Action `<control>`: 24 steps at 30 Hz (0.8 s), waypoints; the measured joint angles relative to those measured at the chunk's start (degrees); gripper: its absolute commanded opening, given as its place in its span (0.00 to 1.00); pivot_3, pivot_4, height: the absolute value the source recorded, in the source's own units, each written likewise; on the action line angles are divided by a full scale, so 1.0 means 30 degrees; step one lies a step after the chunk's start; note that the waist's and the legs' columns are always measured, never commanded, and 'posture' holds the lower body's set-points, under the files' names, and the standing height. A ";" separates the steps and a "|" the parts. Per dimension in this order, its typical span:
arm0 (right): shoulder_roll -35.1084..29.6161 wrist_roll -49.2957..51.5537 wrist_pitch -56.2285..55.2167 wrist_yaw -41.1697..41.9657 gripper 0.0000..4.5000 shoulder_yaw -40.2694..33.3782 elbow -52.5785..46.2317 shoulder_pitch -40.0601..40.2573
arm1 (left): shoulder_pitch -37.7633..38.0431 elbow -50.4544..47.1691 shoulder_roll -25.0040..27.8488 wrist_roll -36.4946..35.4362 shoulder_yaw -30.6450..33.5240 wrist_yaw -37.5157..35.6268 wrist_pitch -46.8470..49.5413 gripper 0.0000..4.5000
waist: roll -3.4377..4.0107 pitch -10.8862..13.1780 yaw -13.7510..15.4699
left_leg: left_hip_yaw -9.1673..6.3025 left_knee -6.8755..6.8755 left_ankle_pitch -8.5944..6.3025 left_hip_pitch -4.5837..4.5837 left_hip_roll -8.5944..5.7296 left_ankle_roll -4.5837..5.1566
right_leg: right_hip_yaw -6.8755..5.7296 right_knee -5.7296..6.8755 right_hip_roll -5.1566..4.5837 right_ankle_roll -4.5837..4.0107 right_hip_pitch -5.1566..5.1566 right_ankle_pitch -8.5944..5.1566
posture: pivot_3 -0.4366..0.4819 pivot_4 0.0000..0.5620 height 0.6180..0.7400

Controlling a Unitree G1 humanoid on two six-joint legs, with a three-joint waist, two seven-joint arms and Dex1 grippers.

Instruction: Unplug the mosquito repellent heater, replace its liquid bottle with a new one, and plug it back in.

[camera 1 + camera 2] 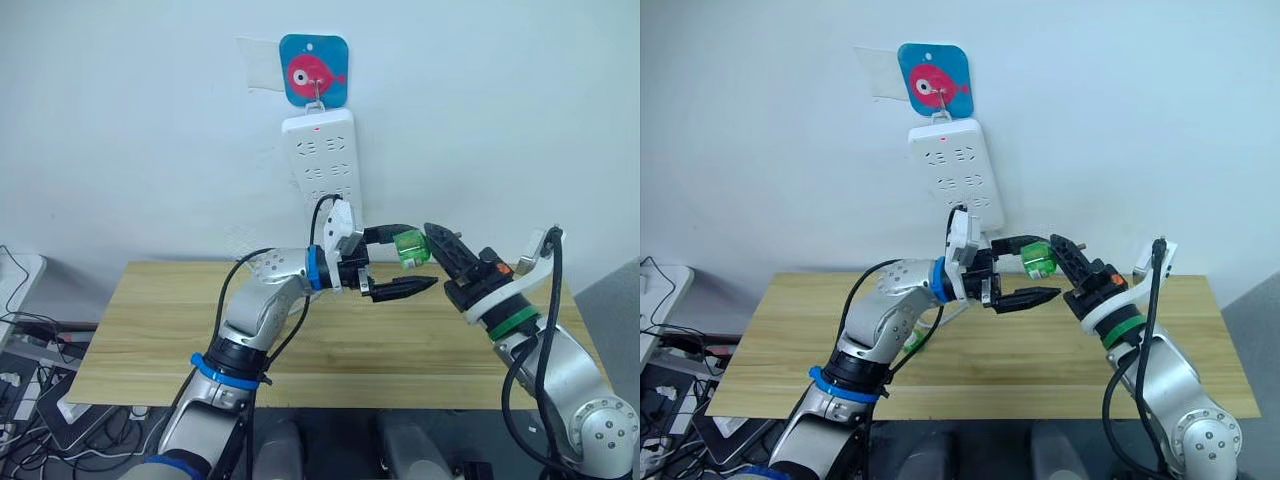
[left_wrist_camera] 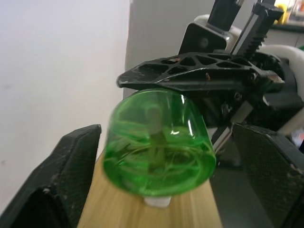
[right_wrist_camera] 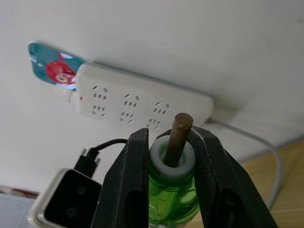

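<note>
our right hand was clamped on the neck of a green liquid bottle, one finger on each side of its white collar, the brown wick sticking out beside the fingers, away from our left hand. it held the bottle in the air above the wooden bench, just below the white power strip that hung from a blue fish hook plate. our left hand stood open, its two fingers spread above and below the bottle without closing on it; through the left wrist camera we saw the bottle's rounded base between them. we could not make out the heater itself.
</note>
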 measured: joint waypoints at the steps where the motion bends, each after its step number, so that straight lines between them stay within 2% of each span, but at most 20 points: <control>1: -0.0232 -0.0342 -0.0006 0.0200 0.19 -0.0169 0.0336 0.0140 | -0.0165 0.0233 0.0174 0.0102 -0.0003 -0.0122 -0.0050 1.00 | 0.0000 0.0000 0.0002 | 0.0003 -0.0001 0.0000 -0.0001 -0.0001 0.0000 | 0.0001 -0.0004 0.0000 0.0000 0.0000 0.0000 | 0.40 0.35 1.00; 6: -0.2702 -0.4585 0.0608 0.2031 0.19 -0.0510 0.1910 0.1097 | -0.0526 0.0528 0.1380 0.0885 -0.0512 -0.1272 -0.0433 1.00 | 0.0001 0.0000 0.0026 | 0.0003 -0.0021 0.0000 0.0000 -0.0002 0.0000 | -0.0003 -0.0021 0.0000 -0.0004 -0.0001 0.0002 | 0.41 0.35 1.00; 8: -0.5015 -0.8832 0.1109 0.3684 0.19 0.0420 0.2932 0.1769 | -0.0547 0.0457 0.2116 0.1118 -0.1152 -0.2309 -0.0406 1.00 | -0.0001 0.0001 0.0041 | 0.0003 -0.0020 0.0000 0.0006 -0.0009 0.0000 | -0.0005 -0.0033 -0.0002 0.0004 0.0003 -0.0003 | 0.41 0.35 1.00; 10: -0.5502 -1.2925 0.0915 0.4773 0.19 0.1471 0.4393 0.2159 | -0.0558 0.0462 0.2513 0.1396 -0.1743 -0.3095 -0.0369 1.00 | -0.0003 0.0002 0.0062 | 0.0001 -0.0015 0.0000 0.0010 -0.0003 0.0000 | -0.0007 -0.0027 0.0003 0.0006 0.0002 -0.0005 | 0.42 0.34 1.00; 14: -0.5427 -1.9611 -0.1108 0.6328 0.19 0.3079 0.7731 0.2265 | -0.0598 0.1332 0.1984 0.2538 -0.2624 -0.3304 -0.1362 1.00 | -0.0004 0.0002 0.0098 | 0.0018 -0.0003 0.0000 0.0009 -0.0012 0.0000 | 0.0007 -0.0028 -0.0007 0.0008 0.0007 -0.0003 | 0.42 0.33 1.00; 17: -0.4494 -2.3244 -0.3281 0.7396 0.19 0.3541 1.0489 0.1690 | -0.0499 0.2228 0.1409 0.3665 -0.3324 -0.3018 -0.2300 1.00 | -0.0005 0.0001 0.0080 | 0.0020 -0.0003 0.0000 0.0011 -0.0011 0.0000 | 0.0010 -0.0023 -0.0007 -0.0001 0.0004 0.0005 | 0.42 0.32 1.00; 21: -0.3054 -2.6011 -0.5569 0.8556 0.19 0.3700 1.3499 0.0831 | -0.0396 0.2494 0.1036 0.4458 -0.3858 -0.2739 -0.2892 1.00 | -0.0004 0.0001 0.0086 | 0.0017 -0.0010 0.0001 0.0016 -0.0005 -0.0001 | 0.0008 -0.0009 -0.0005 -0.0052 0.0004 0.0033 | 0.43 0.32 1.00; 24: -0.1735 -2.6875 -0.6861 0.9259 0.19 0.3501 1.4971 0.0479 | -0.0308 0.2495 0.1000 0.4622 -0.3910 -0.2377 -0.2891 1.00 | -0.0004 0.0001 0.0104 | 0.0012 -0.0004 0.0001 0.0016 -0.0005 -0.0001 | 0.0004 0.0006 -0.0008 -0.0054 0.0006 0.0034 | 0.44 0.32 1.00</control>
